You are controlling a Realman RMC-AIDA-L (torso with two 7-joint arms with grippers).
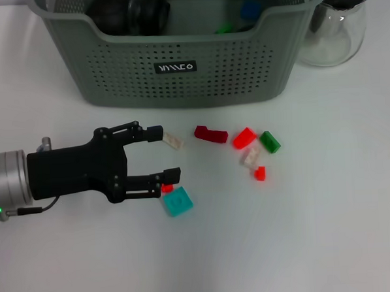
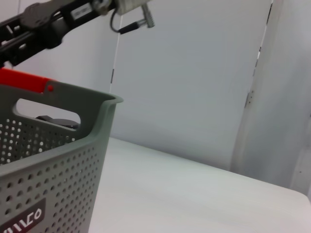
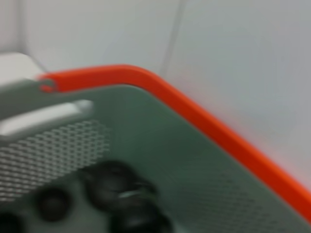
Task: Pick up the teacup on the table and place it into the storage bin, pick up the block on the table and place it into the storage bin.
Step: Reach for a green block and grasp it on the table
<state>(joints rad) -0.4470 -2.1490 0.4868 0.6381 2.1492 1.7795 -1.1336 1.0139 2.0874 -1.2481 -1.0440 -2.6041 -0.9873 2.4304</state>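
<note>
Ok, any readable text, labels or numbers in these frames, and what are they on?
One text only: a small black label with white letters on the front wall of the storage bin. In the head view it reads roughly "MIICO", too stylised to be sure.
The left wrist view shows the same label's end, reading about "...ICO", cut off at the edge.
Nothing readable on the blocks, carafe or arm.

Black two-fingered left tool (image 1: 163,156) on silver wrist, green light glowing.

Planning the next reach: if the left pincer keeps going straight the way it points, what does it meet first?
Probably nothing at once: the open left pincer points across the table, and its upper finger passes the white block. The dark red block lies further along, though height is unclear.
</note>
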